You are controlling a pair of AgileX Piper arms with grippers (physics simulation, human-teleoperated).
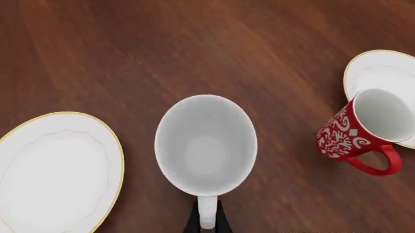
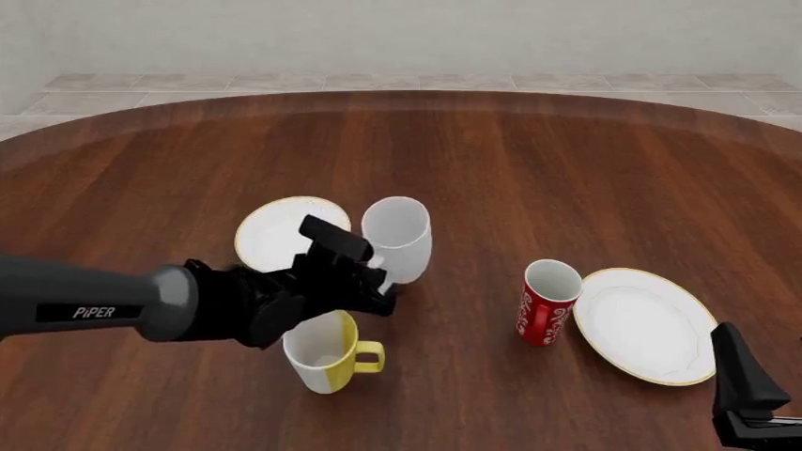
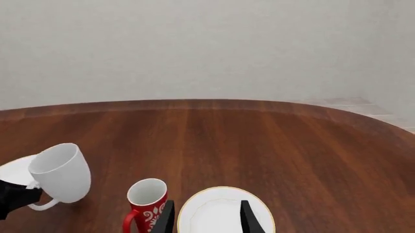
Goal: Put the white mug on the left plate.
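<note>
The white mug (image 1: 206, 143) is all white and plain. My left gripper (image 1: 206, 221) is shut on its handle. In the front view the mug (image 2: 397, 235) hangs slightly tilted, just right of the left plate (image 2: 282, 230), with my left gripper (image 2: 382, 287) at its lower left. The left plate, small and white with a gold rim, also shows in the left wrist view (image 1: 55, 174), beside the mug and not under it. My right gripper (image 3: 207, 218) is open and empty at the table's near right (image 2: 733, 352).
A white-and-yellow mug (image 2: 323, 352) stands under my left arm. A red mug with a white pattern (image 2: 547, 303) stands next to a larger gold-rimmed plate (image 2: 641, 324) on the right. The brown wooden table (image 2: 501, 169) stretches beyond them.
</note>
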